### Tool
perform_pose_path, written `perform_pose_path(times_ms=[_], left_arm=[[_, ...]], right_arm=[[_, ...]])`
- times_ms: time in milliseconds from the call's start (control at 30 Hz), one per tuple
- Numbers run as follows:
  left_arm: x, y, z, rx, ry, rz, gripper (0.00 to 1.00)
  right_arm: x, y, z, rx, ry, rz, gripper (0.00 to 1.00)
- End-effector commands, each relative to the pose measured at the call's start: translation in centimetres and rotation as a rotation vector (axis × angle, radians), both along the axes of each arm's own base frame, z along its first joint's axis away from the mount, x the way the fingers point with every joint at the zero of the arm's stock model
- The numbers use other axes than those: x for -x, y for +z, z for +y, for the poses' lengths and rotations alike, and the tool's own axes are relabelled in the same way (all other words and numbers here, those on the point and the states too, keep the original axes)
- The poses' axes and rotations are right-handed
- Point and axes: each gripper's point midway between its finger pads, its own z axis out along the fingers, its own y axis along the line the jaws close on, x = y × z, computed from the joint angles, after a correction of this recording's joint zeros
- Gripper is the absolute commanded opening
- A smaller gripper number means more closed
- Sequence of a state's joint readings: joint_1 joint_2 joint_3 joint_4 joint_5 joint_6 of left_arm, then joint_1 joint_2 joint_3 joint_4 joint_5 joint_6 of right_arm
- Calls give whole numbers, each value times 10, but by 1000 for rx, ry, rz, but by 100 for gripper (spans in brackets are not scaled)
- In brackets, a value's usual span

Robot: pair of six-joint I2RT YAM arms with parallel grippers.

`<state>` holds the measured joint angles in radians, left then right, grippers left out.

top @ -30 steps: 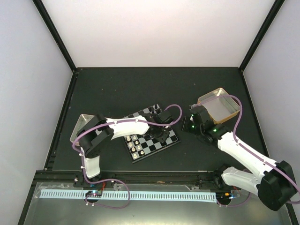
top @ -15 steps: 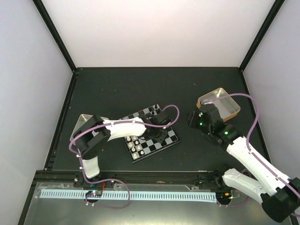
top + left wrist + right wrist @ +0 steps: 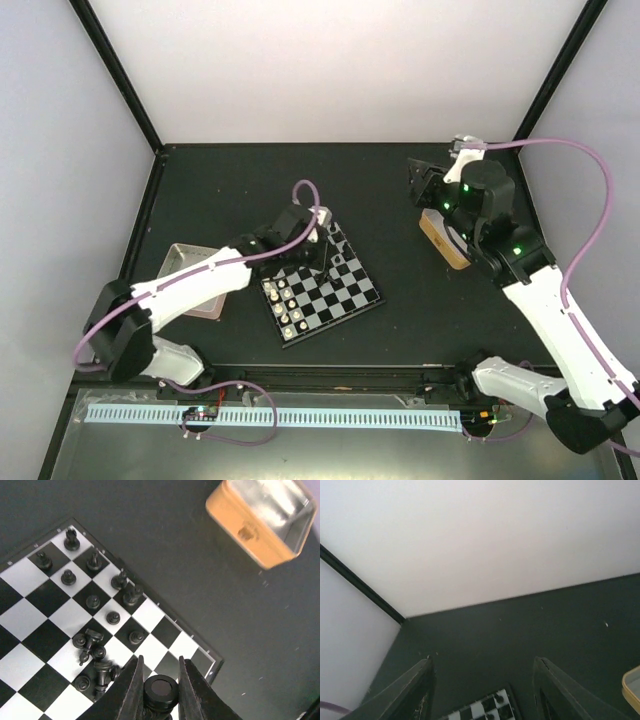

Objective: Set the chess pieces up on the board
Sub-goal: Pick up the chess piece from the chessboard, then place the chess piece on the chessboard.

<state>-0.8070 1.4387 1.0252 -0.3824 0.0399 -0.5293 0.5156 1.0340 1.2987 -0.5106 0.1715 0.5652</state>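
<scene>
A tray (image 3: pixel 185 262) lies at the desk's (image 3: pixel 250 190) left. The left claw (image 3: pixel 159 682) hangs over the board's (image 3: pixel 335 295) far corner, pinched narrow on a black piece (image 3: pixel 160 689). Other black pieces (image 3: pixel 95 605) crowd the side facing the tin (image 3: pixel 447 245), some toppled, and white pieces (image 3: pixel 286 305) line the opposite side. Above the tin, the right claw (image 3: pixel 484 670) is raised and spread wide.

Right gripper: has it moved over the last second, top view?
Yes. The right gripper moved toward the back wall. It was roughly level with the board's right corner and is now beyond the board's far corner.
</scene>
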Motion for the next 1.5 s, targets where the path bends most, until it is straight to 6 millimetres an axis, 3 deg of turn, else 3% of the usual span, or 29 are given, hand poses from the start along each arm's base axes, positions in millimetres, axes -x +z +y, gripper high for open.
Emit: perform_pose_path(times_ms=[0,67,133,267,400,533,667,900,1100,1233,1333,1467], left_arm=[[-6,41,3,207,84,-13,9],[-8,56,7,282,122,-24,9],[-6,72,11,363,152,-31,10],[0,96,16,513,197,-24,11],[9,107,17,667,242,57,11],[19,105,12,794,265,206,10],[22,101,11,881,318,324,9],[20,109,13,977,364,393,9],[21,105,13,1016,389,438,9],[19,102,12,1030,397,452,9],[17,102,10,1042,398,458,9],[16,102,9,1052,401,468,9]], right_arm=[[2,-48,4,119,51,110,54],[12,-81,10,88,96,141,54],[27,-103,28,34,224,116,54],[55,-105,57,-69,452,15,54],[71,-108,67,-103,550,-122,54],[82,-117,74,-86,592,-214,55],[93,-122,98,-21,639,-254,57],[86,-137,129,37,621,-223,57],[74,-136,146,106,638,-233,52],[81,-138,159,90,693,-240,50],[82,-141,163,81,699,-228,49],[74,-147,163,68,643,-188,40]])
